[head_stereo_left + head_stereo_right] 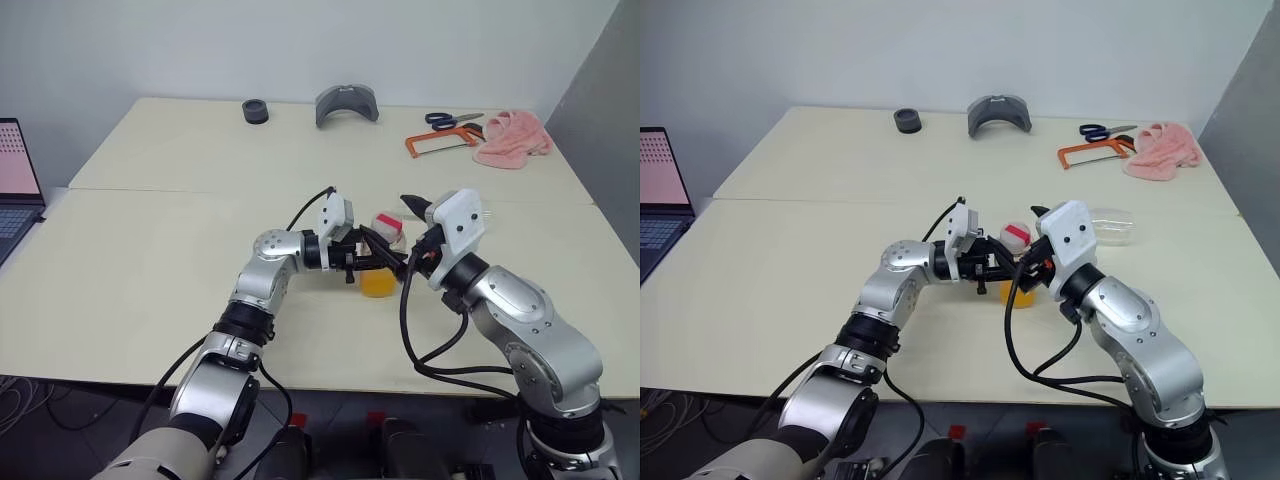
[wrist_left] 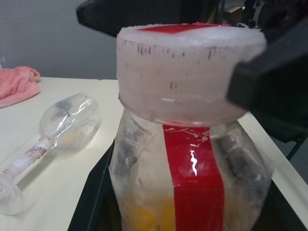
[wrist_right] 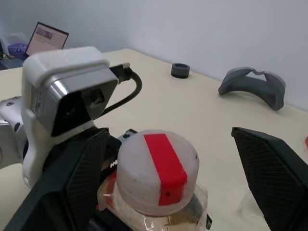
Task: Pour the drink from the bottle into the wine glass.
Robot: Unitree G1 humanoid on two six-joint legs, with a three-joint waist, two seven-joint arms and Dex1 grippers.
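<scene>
On my far left a laptop (image 1: 14,175) sits at the desk (image 1: 150,250) edge, well away from both arms. My left jaws (image 1: 372,262) are clamped on the bottle (image 1: 381,268), which stands upright on the desk near the middle. In the left wrist view I see its red label stripe (image 2: 195,178), the drink (image 2: 144,216) low in its body, and the cap (image 2: 187,72) on top. Just past the bottle from these jaws, the wine glass (image 2: 53,139) lies on its side on the desk, its foot nearer the bottle. My right jaws (image 3: 163,168) are spread wide either side of the cap, one finger close by it, the other standing apart; I cannot tell whether either touches. Far beyond both jaws, along the back of the desk, I see a black ring (image 1: 255,111), a grey curved piece (image 1: 346,104), scissors (image 1: 452,119), an orange hacksaw (image 1: 440,143) and a pink cloth (image 1: 514,137).
</scene>
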